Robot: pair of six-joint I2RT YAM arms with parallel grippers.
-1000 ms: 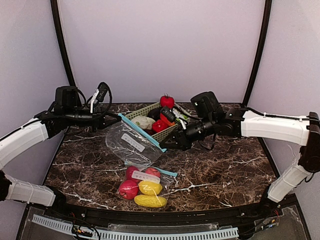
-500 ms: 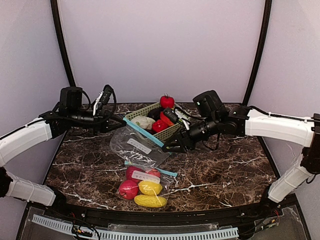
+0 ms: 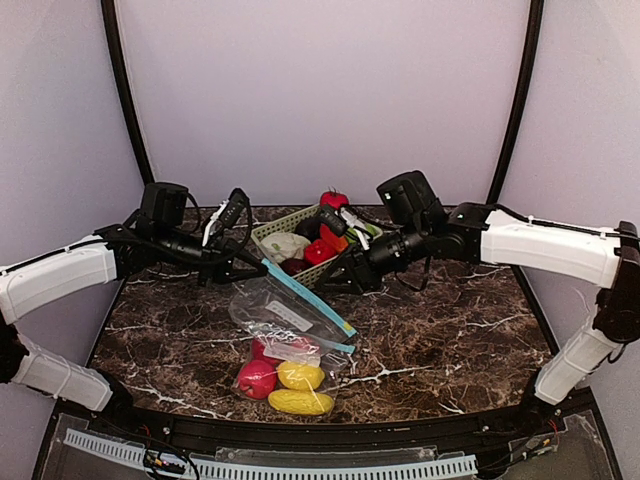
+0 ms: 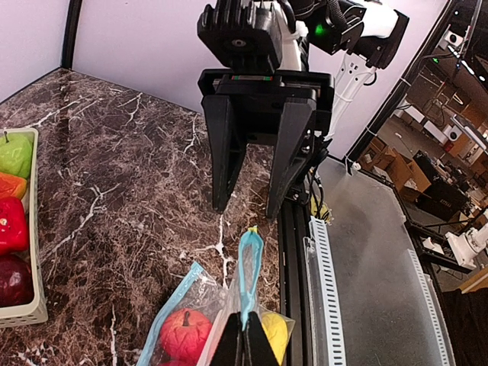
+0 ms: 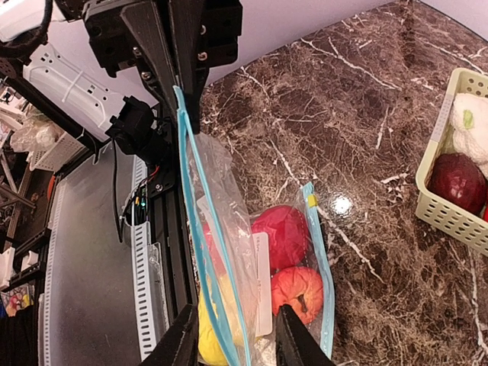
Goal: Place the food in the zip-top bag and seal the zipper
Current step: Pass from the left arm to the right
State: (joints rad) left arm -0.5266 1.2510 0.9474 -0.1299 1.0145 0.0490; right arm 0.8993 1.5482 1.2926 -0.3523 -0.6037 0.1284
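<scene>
My left gripper [image 3: 262, 266] [image 4: 244, 345] is shut on the near end of the blue zipper strip [image 3: 305, 296] [image 4: 249, 263] of a clear zip-top bag [image 3: 270, 312]. The bag hangs slack over a second bag [image 3: 285, 378] on the table, which holds red and yellow food [image 5: 280, 232]. My right gripper [image 3: 332, 284] [image 5: 232, 343] is open. In the right wrist view the zipper strip [image 5: 191, 206] runs between its fingers without being pinched. More food lies in the basket [image 3: 268, 229]: a red apple [image 3: 334, 201], a pale cabbage [image 3: 286, 244] and a dark purple piece [image 5: 457, 183].
The pale green basket [image 4: 24, 306] [image 5: 446, 217] stands at the back middle of the marble table [image 3: 450, 330]. The table's black front rail [image 3: 320, 430] runs just below the filled bag. Dark frame posts rise at both back corners.
My right gripper let go of the zipper's far end, opened and stayed beside the basket. My left gripper carried its end of the strip rightward and lower; the bag sagged onto the filled bag.
</scene>
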